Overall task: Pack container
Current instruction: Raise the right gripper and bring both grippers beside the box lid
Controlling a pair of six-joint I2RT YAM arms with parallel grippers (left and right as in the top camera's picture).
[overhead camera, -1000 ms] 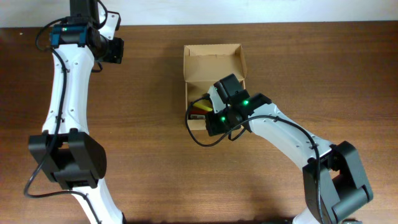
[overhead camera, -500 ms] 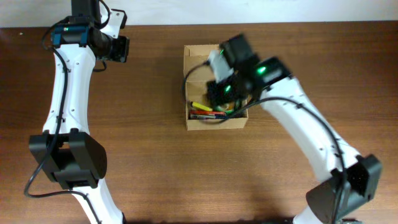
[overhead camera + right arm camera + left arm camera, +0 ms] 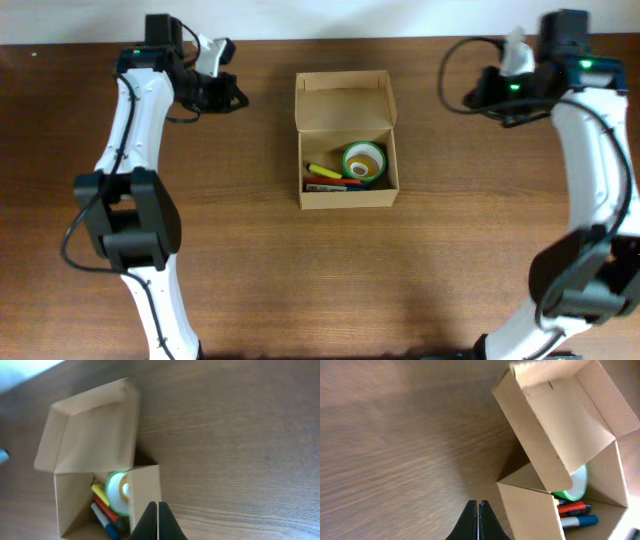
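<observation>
The brown cardboard container (image 3: 346,195) stands open at the table's middle, its flap lid (image 3: 342,100) folded back. Inside lie a green tape roll (image 3: 364,161) and several pens (image 3: 328,178). It also shows in the left wrist view (image 3: 530,505) and the right wrist view (image 3: 70,500), with the green roll (image 3: 116,492) and pens (image 3: 102,510) inside. My left gripper (image 3: 232,92) is shut and empty, left of the box at the back. My right gripper (image 3: 470,98) is shut and empty, right of the box at the back. Both sets of fingertips (image 3: 477,510) (image 3: 158,510) are pressed together.
The wooden table (image 3: 320,280) spreads around the box. Its back edge meets a pale wall (image 3: 320,15) at the top of the overhead view.
My right arm has lifted out of the box and swung to the back right, leaving the green tape roll inside. My left arm has moved slightly right toward the box.
</observation>
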